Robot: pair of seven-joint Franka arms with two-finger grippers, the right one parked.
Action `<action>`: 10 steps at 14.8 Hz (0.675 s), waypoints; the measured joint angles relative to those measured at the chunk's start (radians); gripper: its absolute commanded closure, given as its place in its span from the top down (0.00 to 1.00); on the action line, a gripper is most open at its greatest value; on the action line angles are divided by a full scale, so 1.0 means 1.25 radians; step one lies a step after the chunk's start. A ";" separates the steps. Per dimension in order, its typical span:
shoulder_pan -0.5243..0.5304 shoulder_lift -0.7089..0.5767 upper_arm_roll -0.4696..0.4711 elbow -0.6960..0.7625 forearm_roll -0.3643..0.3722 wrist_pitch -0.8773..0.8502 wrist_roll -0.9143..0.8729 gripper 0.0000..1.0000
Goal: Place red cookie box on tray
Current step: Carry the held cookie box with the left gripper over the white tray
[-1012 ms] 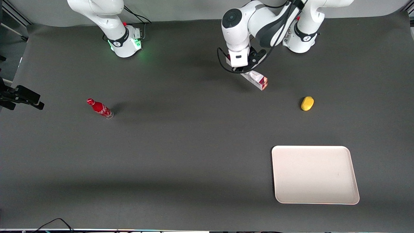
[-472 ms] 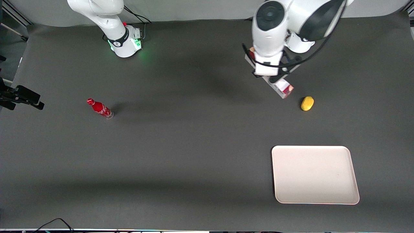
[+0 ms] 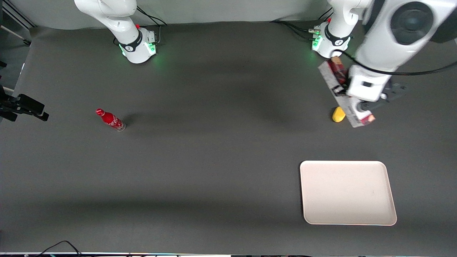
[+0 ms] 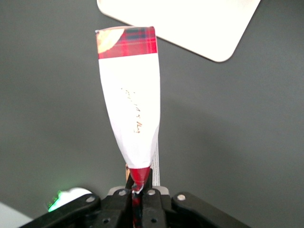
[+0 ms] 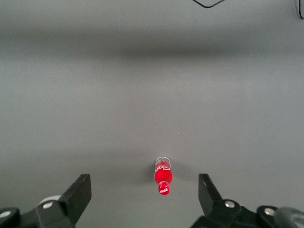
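The red cookie box hangs in the air, a long carton showing its white-grey side and a dark red end. My left gripper is shut on it around mid-length, with the wrist covering the grip from the front. In the left wrist view the carton runs straight out from the shut gripper, its tartan end reaching toward the tray. The cream-white tray lies flat with nothing on it. It is nearer the front camera than the held box.
A yellow lemon-like object lies on the dark mat, partly covered by the hanging box. A small red bottle stands toward the parked arm's end of the table, the same bottle seen by the right wrist camera.
The left arm has carried the box off the table and swung it toward the working arm's end. The box is now above the yellow object and closer to the tray.
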 measured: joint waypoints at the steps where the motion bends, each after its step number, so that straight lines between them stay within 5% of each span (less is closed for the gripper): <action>1: 0.005 0.005 0.035 0.010 0.001 0.002 0.071 0.00; 10: 0.069 0.190 0.118 0.057 0.019 0.220 0.373 0.00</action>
